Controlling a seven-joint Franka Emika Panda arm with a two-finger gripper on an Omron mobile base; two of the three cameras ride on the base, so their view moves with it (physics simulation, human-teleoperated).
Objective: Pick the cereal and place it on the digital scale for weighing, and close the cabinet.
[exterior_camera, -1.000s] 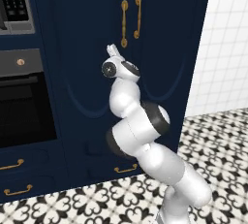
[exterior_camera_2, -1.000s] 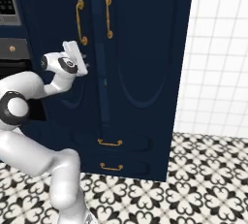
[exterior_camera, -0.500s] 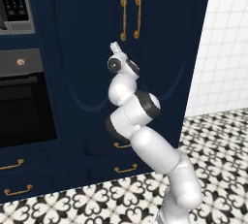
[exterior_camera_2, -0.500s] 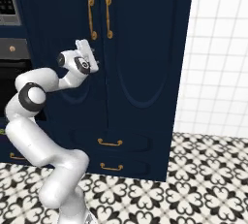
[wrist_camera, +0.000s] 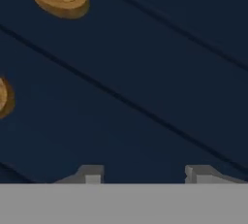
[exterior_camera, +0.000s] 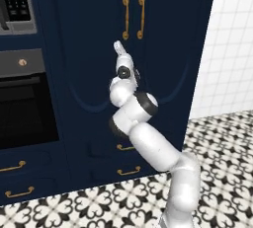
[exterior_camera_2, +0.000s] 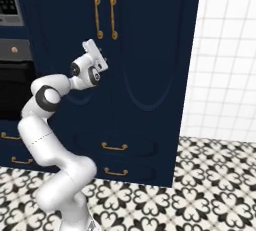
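We see the tall navy-blue pantry cabinet (exterior_camera: 148, 49) with both doors shut and our jaws spread, empty, near its brass bar handles (exterior_camera_2: 105, 16), so the cereal seems already fetched.

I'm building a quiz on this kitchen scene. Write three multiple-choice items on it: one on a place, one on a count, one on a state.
1. Where is the end effector?
A. Just below the two upright brass handles
B. At the bottom drawer
C. Over the tiled floor

2. How many upright brass handles does the cabinet have at its door seam?
A. One
B. Two
C. Four

3. How do the cabinet doors stand?
A. Both wide open
B. One ajar
C. Both shut

Key: 1 A, since both base views show the end effector raised just under the handles' lower ends. 2 B, since a pair of bars stands side by side at the seam. 3 C, since the door fronts lie flush and no inner shelf shows.
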